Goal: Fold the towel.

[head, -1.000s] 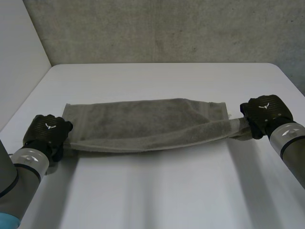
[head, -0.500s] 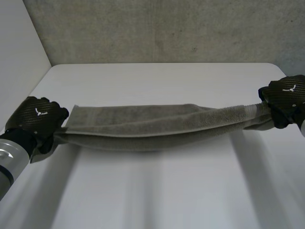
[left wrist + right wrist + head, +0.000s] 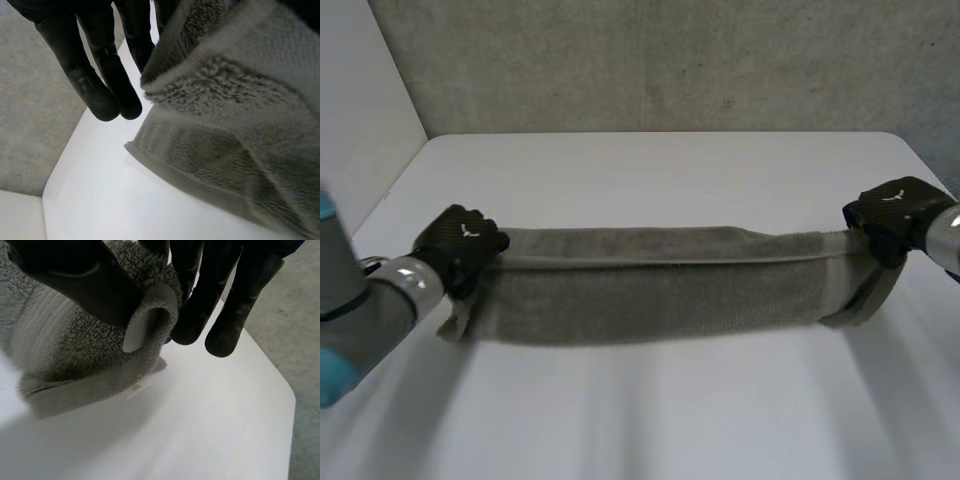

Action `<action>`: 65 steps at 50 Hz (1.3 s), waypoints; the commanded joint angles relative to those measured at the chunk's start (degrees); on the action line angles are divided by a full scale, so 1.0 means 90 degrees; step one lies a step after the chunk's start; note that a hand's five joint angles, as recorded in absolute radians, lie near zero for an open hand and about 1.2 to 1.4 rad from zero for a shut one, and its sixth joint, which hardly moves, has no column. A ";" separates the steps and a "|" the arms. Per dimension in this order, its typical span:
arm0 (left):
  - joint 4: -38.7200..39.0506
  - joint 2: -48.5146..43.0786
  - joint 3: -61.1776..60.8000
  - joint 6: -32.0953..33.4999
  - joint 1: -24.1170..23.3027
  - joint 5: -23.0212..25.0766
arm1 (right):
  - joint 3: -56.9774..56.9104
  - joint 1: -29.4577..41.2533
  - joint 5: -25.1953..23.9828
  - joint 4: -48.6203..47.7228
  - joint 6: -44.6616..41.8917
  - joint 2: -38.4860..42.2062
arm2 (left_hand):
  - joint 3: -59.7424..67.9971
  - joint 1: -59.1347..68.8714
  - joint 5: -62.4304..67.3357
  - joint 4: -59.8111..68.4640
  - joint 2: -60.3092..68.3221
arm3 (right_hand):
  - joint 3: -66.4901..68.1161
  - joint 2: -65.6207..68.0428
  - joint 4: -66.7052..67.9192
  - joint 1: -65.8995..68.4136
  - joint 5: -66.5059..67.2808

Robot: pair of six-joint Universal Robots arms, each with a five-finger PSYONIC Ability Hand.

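A grey towel (image 3: pixel 660 285) hangs stretched between my two hands above the white table (image 3: pixel 650 170), its lower part draping down in a long band. My left hand (image 3: pixel 460 248) is shut on the towel's left end. In the left wrist view the towel (image 3: pixel 235 125) is bunched beside the dark fingers (image 3: pixel 100 85) and falls toward the table. My right hand (image 3: pixel 892 215) is shut on the towel's right end. In the right wrist view the thumb (image 3: pixel 85 280) presses a rolled towel edge (image 3: pixel 150 315) against the fingers (image 3: pixel 235 305).
A concrete wall (image 3: pixel 650 60) rises behind the table's far edge. The table's left edge (image 3: pixel 395 190) meets a pale wall, and its rounded right corner (image 3: pixel 910 145) lies just behind my right hand. A small label (image 3: pixel 136 386) hangs at the towel's end.
Both hands have carried the towel a little away from me. The left hand moved inward and farther back. The towel now hangs doubled.
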 commanded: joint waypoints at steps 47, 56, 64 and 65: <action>0.1814 -0.0330 0.4111 -0.3236 -0.0426 -0.0543 | -0.2093 0.0849 0.1431 -0.5812 0.1439 0.0036 | -0.1221 -0.0655 -0.2012 -0.1056 -0.1062 | 0.0299 0.0499 0.0284 0.0391 0.0409; 0.1963 0.0200 0.2424 -0.4080 -0.0387 -0.0311 | -0.0873 0.1075 0.1266 -0.4353 0.1409 -0.0503 | -0.1351 -0.0785 -0.2143 -0.1187 -0.1193 | 0.0299 0.0499 0.0284 0.0391 0.0409; 0.1582 0.0141 0.0706 -0.3262 -0.0056 0.0235 | 0.0220 0.0881 0.0846 -0.2194 0.1322 -0.0356 | -0.1351 -0.0785 -0.2143 -0.1187 -0.1193 | 0.0299 0.0499 0.0284 0.0391 0.0409; 0.1581 0.0141 0.0702 -0.3259 -0.0055 0.0236 | 0.0223 0.0880 0.0845 -0.2191 0.1321 -0.0356 | -0.1351 -0.0785 -0.2143 -0.1187 -0.1193 | 0.0299 0.0499 0.0284 0.0391 0.0409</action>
